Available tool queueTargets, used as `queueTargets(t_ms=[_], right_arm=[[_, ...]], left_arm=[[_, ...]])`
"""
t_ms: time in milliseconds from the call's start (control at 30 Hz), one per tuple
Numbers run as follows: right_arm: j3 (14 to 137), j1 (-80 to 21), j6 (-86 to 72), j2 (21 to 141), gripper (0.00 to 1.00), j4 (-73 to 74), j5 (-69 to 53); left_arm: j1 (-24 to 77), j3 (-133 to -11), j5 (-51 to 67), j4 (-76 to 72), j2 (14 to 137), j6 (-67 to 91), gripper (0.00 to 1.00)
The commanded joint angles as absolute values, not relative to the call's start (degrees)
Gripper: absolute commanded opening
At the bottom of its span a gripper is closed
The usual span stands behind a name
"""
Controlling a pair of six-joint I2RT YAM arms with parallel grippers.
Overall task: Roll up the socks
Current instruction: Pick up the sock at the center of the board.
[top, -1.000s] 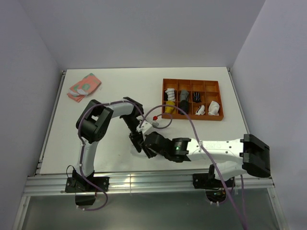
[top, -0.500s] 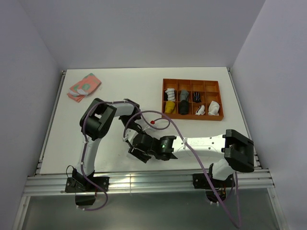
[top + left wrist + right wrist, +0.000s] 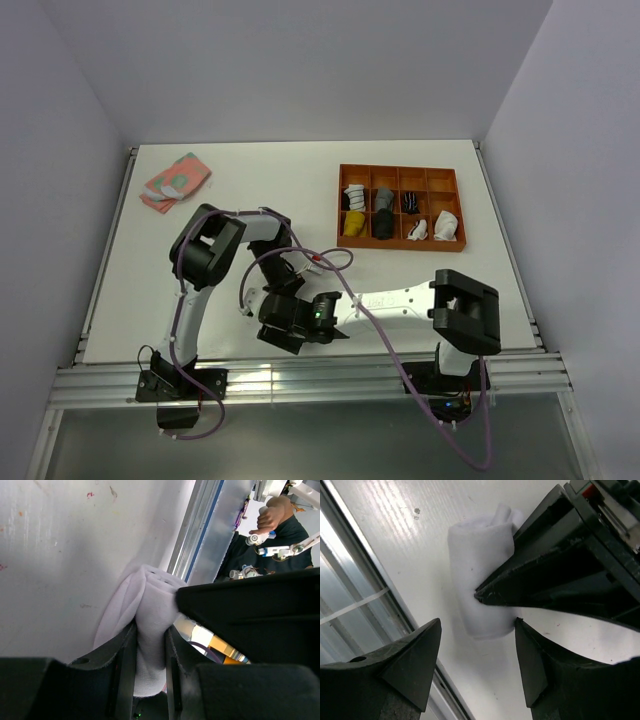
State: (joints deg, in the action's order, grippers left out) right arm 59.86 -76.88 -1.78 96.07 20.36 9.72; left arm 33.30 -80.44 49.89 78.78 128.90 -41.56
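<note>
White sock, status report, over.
Left gripper shut on the white sock. Right gripper open, poised at it. Sock bunched in a roll by the table's near rail. Left gripper's body crosses the roll.

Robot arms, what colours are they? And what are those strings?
The left arm and right arm are white with black joints. The strings are purple cables looping along them. A green light glows on the right one. The right pincer has black wedge-shaped fingers.

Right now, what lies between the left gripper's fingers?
The white sock, bunched up and clamped by the left gripper between its fingers; the left wrist view shows it.
</note>
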Motion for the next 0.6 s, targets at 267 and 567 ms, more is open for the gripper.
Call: queueTargets(t_ms=[267,567], right_arm=[[64.25,-77.43,-0.79,101.86,0.68,19.51,13.97],[63.54,-77.69,-0.88,104.32,0.64,17.4,16.96]], left_arm=[[33.22,-81.21,42.01,71.72,132.54,-46.49,0.07],[33.22,-82.53,42.8,74.35,134.47,-47.37,0.08]])
